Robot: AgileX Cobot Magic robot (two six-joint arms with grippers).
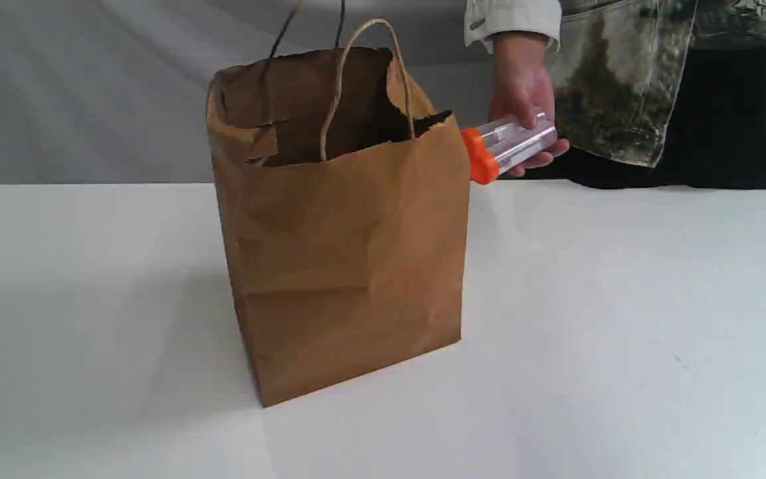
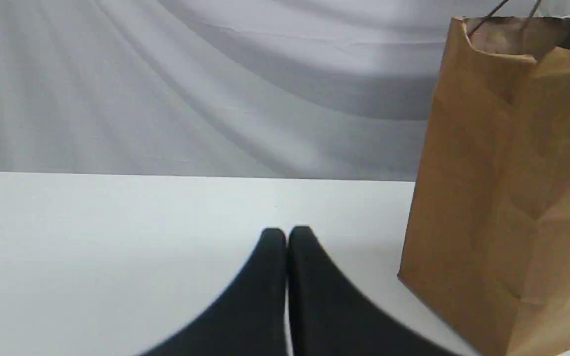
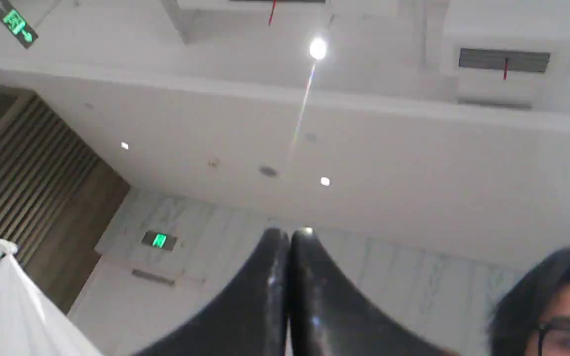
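A brown paper bag (image 1: 343, 226) with twine handles stands open and upright on the white table (image 1: 622, 332). A person's hand (image 1: 522, 93) holds a clear tube with an orange cap (image 1: 506, 146) beside the bag's upper right edge. Neither gripper shows in the exterior view. In the left wrist view my left gripper (image 2: 287, 235) is shut with nothing between its fingers, low over the table, and the paper bag (image 2: 507, 188) stands off to one side of it. My right gripper (image 3: 289, 235) is shut and empty, pointing up at the ceiling.
The person in a camouflage jacket (image 1: 649, 80) stands behind the table's far right edge. A grey cloth backdrop (image 1: 90, 86) hangs behind the table. The right wrist view catches a face with glasses (image 3: 557, 316) and ceiling lights.
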